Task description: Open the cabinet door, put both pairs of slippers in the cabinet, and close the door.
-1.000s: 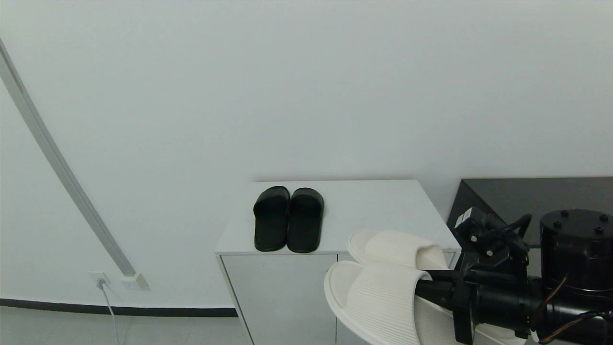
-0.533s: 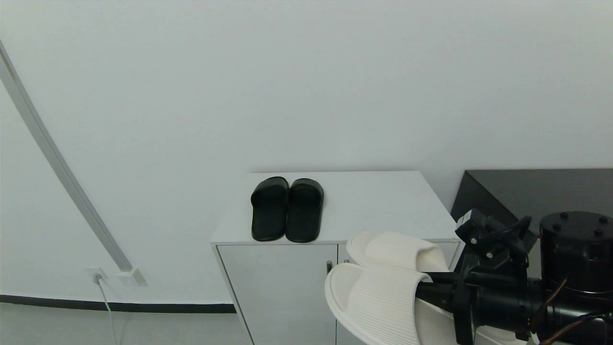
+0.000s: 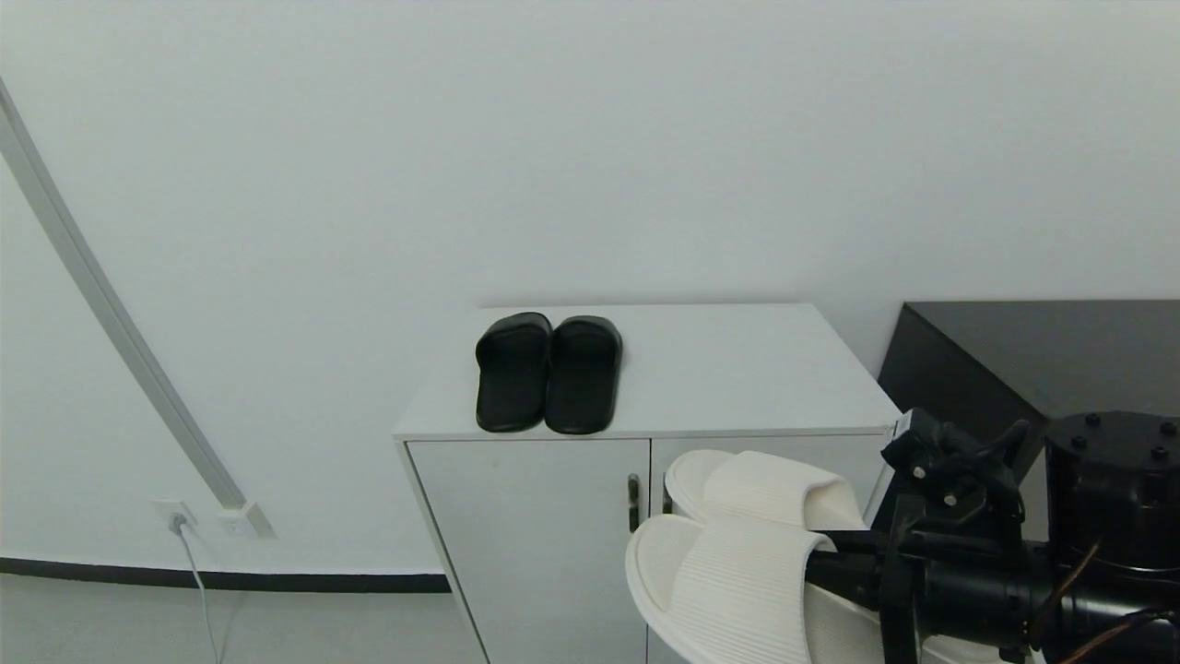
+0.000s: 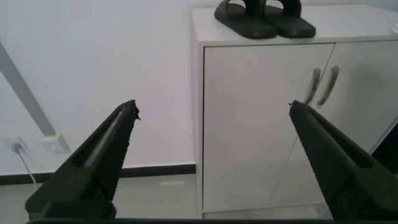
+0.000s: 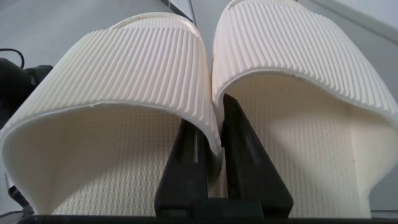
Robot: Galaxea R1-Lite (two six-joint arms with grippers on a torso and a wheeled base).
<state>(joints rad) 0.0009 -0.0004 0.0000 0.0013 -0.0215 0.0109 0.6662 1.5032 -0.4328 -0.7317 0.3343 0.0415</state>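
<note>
A pair of black slippers (image 3: pixel 548 373) lies on the left part of the white cabinet top (image 3: pixel 737 369). Both cabinet doors (image 3: pixel 535 544) are closed, with two dark handles (image 3: pixel 633 503) at the middle seam. My right gripper (image 3: pixel 820 558) is shut on the pair of white slippers (image 3: pixel 737 553), held side by side in front of the right door, below the top's edge in the head picture. In the right wrist view its fingers (image 5: pixel 193 155) pinch the two inner strap walls of the white slippers (image 5: pixel 280 68) together. My left gripper (image 4: pixel 212 107) is open, facing the cabinet's left door (image 4: pixel 255 118) from some distance.
A dark table (image 3: pixel 1032 346) stands right of the cabinet. A wall socket with a cable (image 3: pixel 175 521) and a slanted grey rail (image 3: pixel 111 314) are on the wall to the left. Bare floor lies left of the cabinet.
The head camera has moved: the cabinet sits higher in the picture and its doors and handles have come into view. The white slippers now appear below the top's edge in the picture instead of over it.
</note>
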